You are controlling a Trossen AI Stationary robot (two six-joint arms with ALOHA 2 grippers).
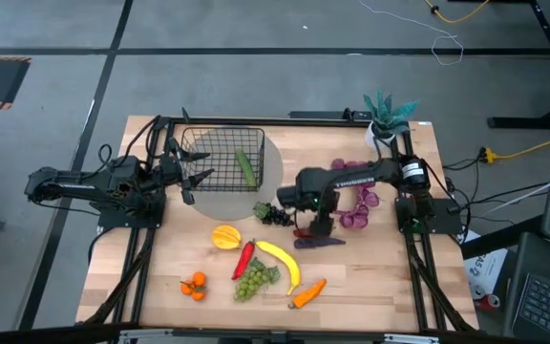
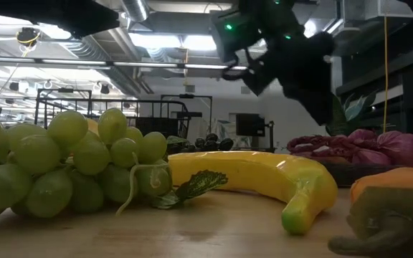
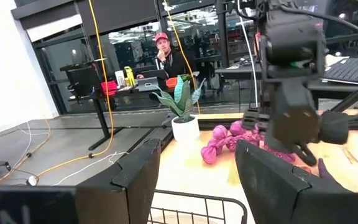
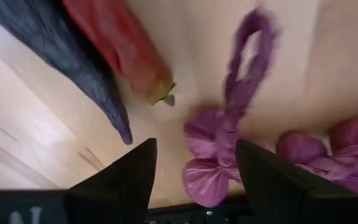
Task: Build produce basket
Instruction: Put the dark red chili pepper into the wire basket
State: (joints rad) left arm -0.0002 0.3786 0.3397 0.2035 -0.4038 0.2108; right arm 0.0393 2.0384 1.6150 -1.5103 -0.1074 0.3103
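The basket [image 1: 220,158] is being kept at the table's [image 1: 390,277] far left side, a cucumber [image 1: 245,167] lying in it lengthwise front to back. The left claw [image 1: 191,177] is being held apart at its left rim, probably steadying it. The right claw [image 1: 319,227] is being held apart over a red chili [image 4: 120,46] and dark eggplant [image 4: 73,59], seemingly for picking. The remaining produce is being left scattered near the front; the banana [image 1: 283,264] is pointing diagonally.

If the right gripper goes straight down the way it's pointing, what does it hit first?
Most likely the purple string: the right gripper hangs open over it, its loop between the fingers. The eggplant and a red vegetable lie off to one side. Depth is hard to judge.
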